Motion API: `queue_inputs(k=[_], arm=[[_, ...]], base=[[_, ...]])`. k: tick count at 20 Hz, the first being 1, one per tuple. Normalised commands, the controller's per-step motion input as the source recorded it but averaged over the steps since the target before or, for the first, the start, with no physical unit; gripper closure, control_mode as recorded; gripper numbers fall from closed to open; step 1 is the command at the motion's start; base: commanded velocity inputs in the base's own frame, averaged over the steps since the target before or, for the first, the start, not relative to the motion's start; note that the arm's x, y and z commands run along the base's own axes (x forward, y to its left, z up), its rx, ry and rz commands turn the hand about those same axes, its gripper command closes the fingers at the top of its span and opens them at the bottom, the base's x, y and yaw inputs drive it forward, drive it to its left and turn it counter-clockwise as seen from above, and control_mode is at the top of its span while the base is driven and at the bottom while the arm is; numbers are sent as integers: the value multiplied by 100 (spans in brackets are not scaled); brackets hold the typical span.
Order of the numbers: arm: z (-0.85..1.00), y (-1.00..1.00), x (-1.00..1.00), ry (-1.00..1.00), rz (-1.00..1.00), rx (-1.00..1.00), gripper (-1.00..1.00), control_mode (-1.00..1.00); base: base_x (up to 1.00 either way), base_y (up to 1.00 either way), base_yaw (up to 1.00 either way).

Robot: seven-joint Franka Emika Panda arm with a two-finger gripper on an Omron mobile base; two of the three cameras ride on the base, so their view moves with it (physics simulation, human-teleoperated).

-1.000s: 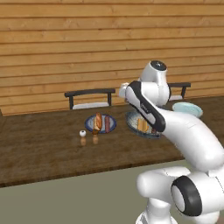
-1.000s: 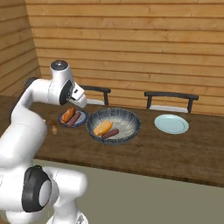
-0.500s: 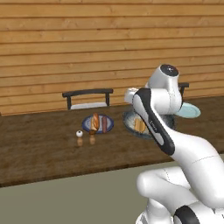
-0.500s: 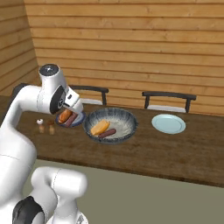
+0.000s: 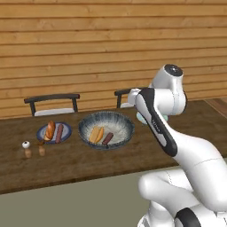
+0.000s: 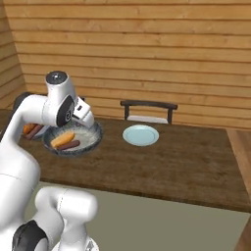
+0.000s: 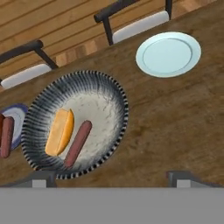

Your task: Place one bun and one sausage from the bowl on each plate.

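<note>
Bun (image 7: 60, 132): seen lying in bowl (image 7: 111, 94), left of sausage (image 7: 78, 144); judged light, soft, best pinched gently across its middle.
Gripper (image 7: 111, 178): tips spread wide, nothing held, above table near bowl.
Teal plate (image 7: 168, 54): seen bare, far right.

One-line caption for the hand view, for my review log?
Gripper open above the table, looking down on the bowl holding one bun and one sausage; bare teal plate beyond.

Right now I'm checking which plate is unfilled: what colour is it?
Pale teal. The empty plate shows best in the hand view, right of the bowl.
</note>
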Motion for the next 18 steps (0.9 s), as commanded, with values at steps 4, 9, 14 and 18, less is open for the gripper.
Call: queue_inputs(k=[4, 9, 14, 18], arm=[[0, 0, 0, 0, 0, 0, -100, 100], [-6, 1, 44, 0, 9, 0, -100, -100], [-61, 69, 93, 13, 22, -1, -100, -100], [-44, 100, 20, 10, 22, 0, -100, -100]], base=[[97, -11, 6], [34, -4, 6], [0, 0, 0], [0, 0, 0]])
